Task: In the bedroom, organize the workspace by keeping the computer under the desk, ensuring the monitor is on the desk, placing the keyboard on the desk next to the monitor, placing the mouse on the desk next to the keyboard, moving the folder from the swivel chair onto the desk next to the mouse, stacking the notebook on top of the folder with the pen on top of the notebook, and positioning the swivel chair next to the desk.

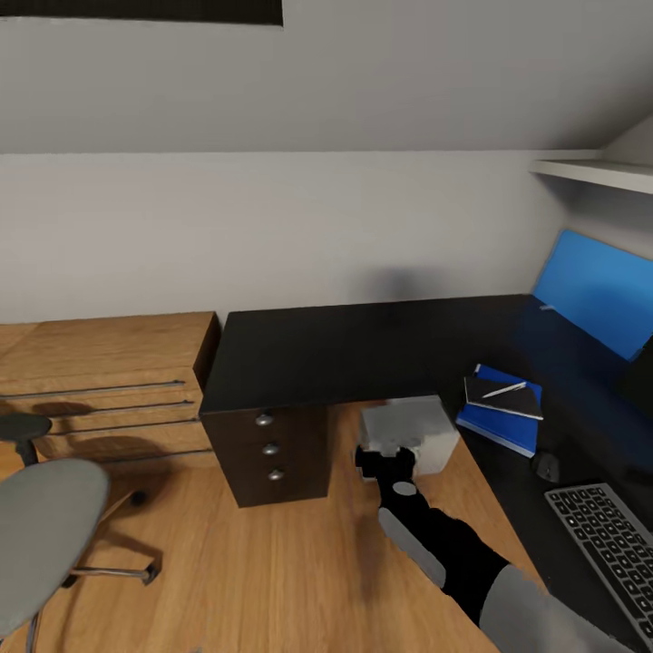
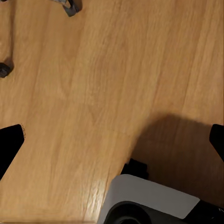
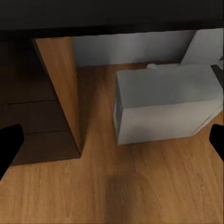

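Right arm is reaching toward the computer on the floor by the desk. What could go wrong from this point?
1. The right gripper hangs open just short of the computer, a wide box; a grasp may slip, or a push may skew it against the drawers.
2. The computer sits only partly beneath the desk edge, so it may stop short.
3. The swivel chair stands away from the desk, unplaced.

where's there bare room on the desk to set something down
The desk is bare along its left wing, from the drawers across to the folder. The right end is crowded: folder with notebook and pen, mouse, keyboard.
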